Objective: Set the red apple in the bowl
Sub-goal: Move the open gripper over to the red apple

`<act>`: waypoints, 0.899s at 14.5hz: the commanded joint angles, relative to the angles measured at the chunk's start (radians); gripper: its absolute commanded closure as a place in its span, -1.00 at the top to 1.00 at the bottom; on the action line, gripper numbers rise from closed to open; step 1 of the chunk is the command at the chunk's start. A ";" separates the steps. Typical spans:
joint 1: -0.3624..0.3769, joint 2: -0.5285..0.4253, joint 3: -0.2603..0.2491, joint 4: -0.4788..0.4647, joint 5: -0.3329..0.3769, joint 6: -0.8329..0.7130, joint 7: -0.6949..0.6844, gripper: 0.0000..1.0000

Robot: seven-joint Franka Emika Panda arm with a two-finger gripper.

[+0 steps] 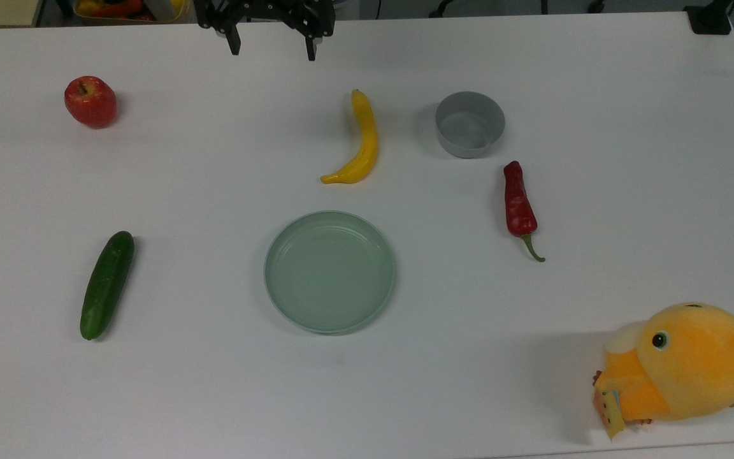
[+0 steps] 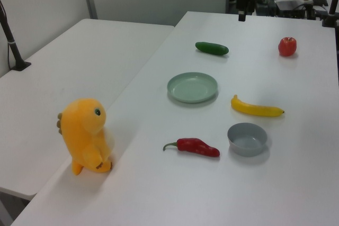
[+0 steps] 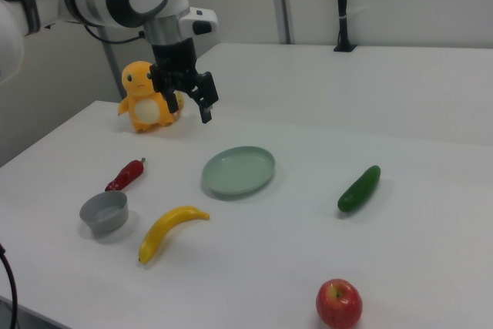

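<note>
On the white table [image 1: 596, 95], the red apple [image 1: 90, 101] lies well apart from the spread-fingered hand [image 1: 271, 48].

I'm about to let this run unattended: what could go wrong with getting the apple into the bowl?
The bowl looks barely wider than the red apple, so an off-centre drop could tip it or bounce out. The banana lies between them and a low carry might clip it. The open tool hangs far from the round apple, which could roll if nudged.

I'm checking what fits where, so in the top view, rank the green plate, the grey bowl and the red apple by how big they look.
Largest to smallest in the top view:
1. green plate, clearly widest
2. grey bowl
3. red apple, only slightly smaller than the bowl; the gap is small.
</note>
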 commanded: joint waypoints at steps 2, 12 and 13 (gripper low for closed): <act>0.044 -0.133 0.003 -0.227 0.002 0.093 -0.084 1.00; -0.037 -0.199 -0.002 -0.306 -0.013 0.119 -0.092 1.00; -0.057 -0.201 -0.007 -0.322 -0.015 0.154 -0.097 1.00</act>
